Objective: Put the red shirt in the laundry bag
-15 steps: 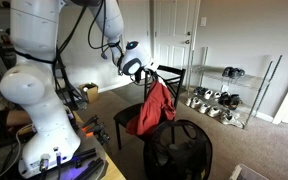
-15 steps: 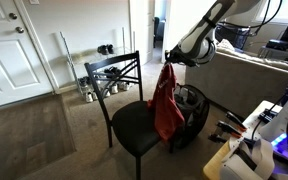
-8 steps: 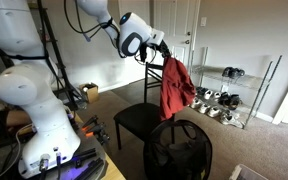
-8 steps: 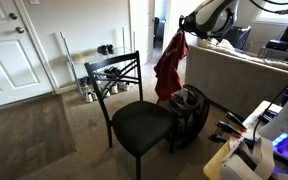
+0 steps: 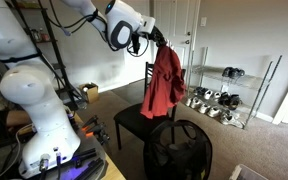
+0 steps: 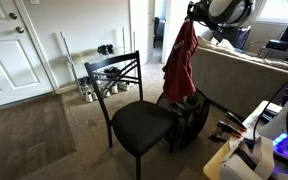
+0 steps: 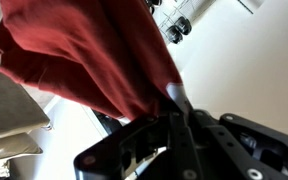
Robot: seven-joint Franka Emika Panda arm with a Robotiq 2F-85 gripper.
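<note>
The red shirt (image 5: 166, 80) hangs from my gripper (image 5: 156, 39), which is shut on its top. It dangles beside the black chair back, its lower edge down at the top of the black mesh laundry bag (image 5: 179, 152). It also shows in an exterior view (image 6: 181, 60) with the gripper (image 6: 193, 14) at the top edge and the laundry bag (image 6: 189, 112) on the floor below it. In the wrist view the shirt (image 7: 84, 50) fills the upper left, pinched between my fingers (image 7: 174, 100).
A black metal chair (image 6: 134, 110) stands beside the bag. A wire shoe rack (image 5: 222, 95) stands by the wall with white doors (image 6: 14, 50) behind. A sofa (image 6: 244, 75) is near the bag. The robot base (image 5: 44, 152) is close by.
My gripper has risen with the shirt, lifting it higher beside the chair back. It has stayed shut on the shirt.
</note>
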